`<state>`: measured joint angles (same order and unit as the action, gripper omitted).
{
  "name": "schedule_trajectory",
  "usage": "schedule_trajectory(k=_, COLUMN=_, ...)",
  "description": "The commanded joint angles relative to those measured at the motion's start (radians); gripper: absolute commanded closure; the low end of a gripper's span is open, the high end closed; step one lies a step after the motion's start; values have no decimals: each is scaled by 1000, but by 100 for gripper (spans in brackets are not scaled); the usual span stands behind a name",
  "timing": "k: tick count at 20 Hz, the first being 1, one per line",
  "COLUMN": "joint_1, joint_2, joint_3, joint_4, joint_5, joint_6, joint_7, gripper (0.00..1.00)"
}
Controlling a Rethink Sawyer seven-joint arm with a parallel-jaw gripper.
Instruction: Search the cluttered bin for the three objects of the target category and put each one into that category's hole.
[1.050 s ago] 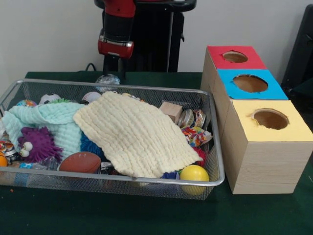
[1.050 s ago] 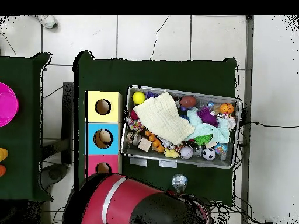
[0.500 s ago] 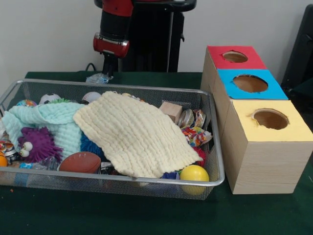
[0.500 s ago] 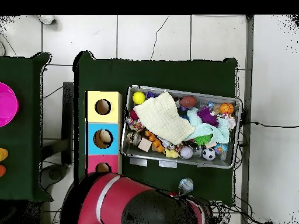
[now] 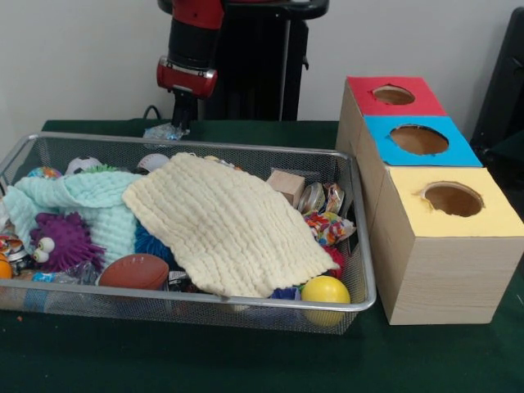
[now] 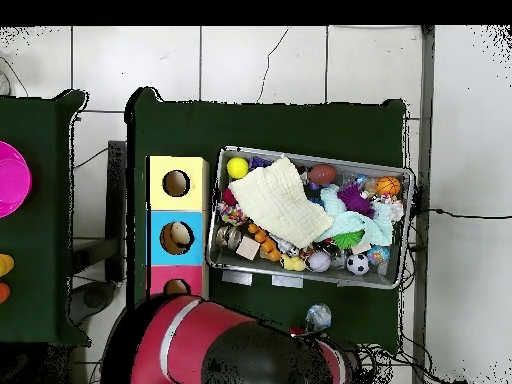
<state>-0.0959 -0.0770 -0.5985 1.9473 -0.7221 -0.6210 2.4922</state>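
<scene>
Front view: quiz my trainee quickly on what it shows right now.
1. True or false: the cream cloth covers the purple spiky toy.
2. The wooden block lies at which end of the bin: A, nearest the boxes; B, farthest from them?
3. What does the claw grip?
Key: 1 false; 2 A; 3 a crinkly clear packet.

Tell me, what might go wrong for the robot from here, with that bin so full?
1. The yellow cloth covers much of the wire bin, so toys under it may be missed.
2. The gripper is beyond the bin's far edge, by a crinkly clear wrapper; that piece might end up outside the bin.
3. The holes in the boxes are narrow, so a poorly aimed drop could bounce off.
</scene>
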Motion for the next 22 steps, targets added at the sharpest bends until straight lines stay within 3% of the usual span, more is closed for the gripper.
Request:
schedule_trajectory(k=1, joint_1=14, joint_2=52, joint_3=85, joint_4=-137, joint_5=99, joint_6=-106, joint_7=-53, gripper=100)
schedule_trajectory(k=6, joint_1=22, joint_2=21, joint_3=98, joint_4=-133, joint_5=83, joint_6=-72, joint_7=-21, gripper=100)
schedule_trajectory(k=8, joint_1=15, joint_2=-26, joint_3=130, joint_4=-135, joint_5=26, joint_6=4, joint_7=14, gripper=100)
schedule_trajectory(k=12, joint_1=-17, joint_2=-193, joint_3=222, joint_4=-94, joint_5=-110, joint_6=239, joint_7=75, gripper=100)
schedule_trajectory(k=15, joint_1=-67, joint_2=-328, joint_3=313, joint_4=-38, joint_5=-152, joint_6=415, joint_7=58, gripper=100)
schedule_trajectory(k=18, joint_1=-109, joint_2=-412, joint_3=379, joint_4=4, joint_5=-138, joint_6=521, joint_7=14, gripper=100)
schedule_trajectory(k=22, joint_1=-117, joint_2=-476, joint_3=405, joint_4=37, joint_5=-102, joint_6=593, joint_7=-16, gripper=100)
